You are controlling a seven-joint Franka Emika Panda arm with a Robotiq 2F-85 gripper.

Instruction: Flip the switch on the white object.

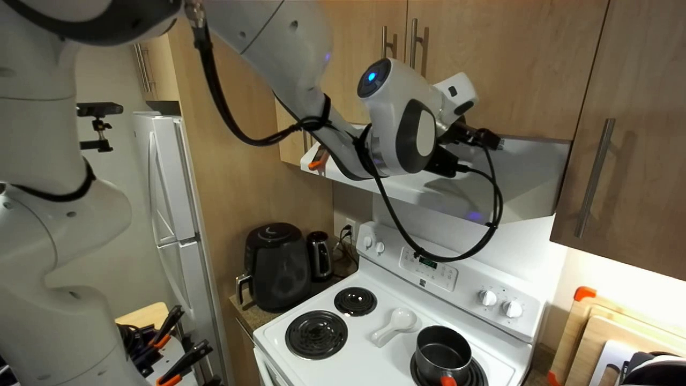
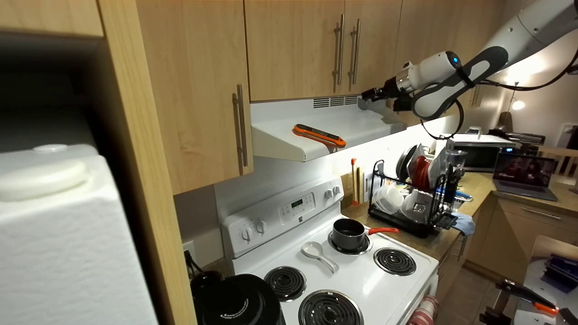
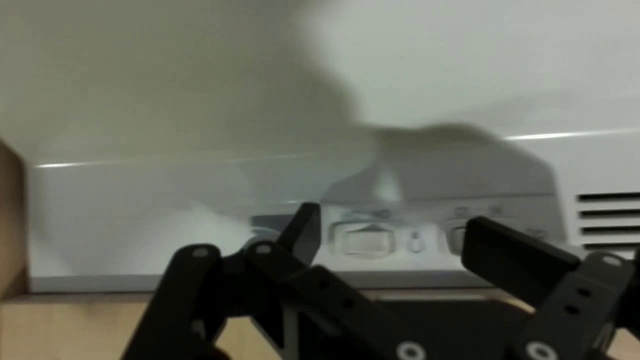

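- ok so the white object is the range hood (image 2: 343, 119), middle of the frame in an exterior view, tucked tight under the cabinets (image 2: 293, 54) and over the stove (image 2: 375, 289), presumably to catch steam.
- the bit that matters is a rocker switch (image 3: 369, 242), lower middle of the wrist view. A second switch (image 3: 456, 240) sits to its right in the frame, partly hidden behind one side of the jaws. Labels are too blurry to read; my bet's on the rocker, since it's framed between the tips.
- jaws are spread wide, holding nothing. A press needs no grip, but I'd narrow them or lead with one tip, or they might just straddle the thing. Can't tell if they're touching the hood.
- the arm (image 2: 478, 70) reaches in from the upper right of that frame, held high, I'd guess to meet the switch head-on.
- the cable (image 1: 423, 254) is strapped to it with a hanging loop, probably slack for wrist turns.
- orange-and-black gadget (image 2: 318, 134) on the hood's sloping front: no ledge visible, so magnetic maybe?
- pot (image 2: 348, 234) is on a burner, lower middle, handle pointing right. Shouldn't get in the way down there.
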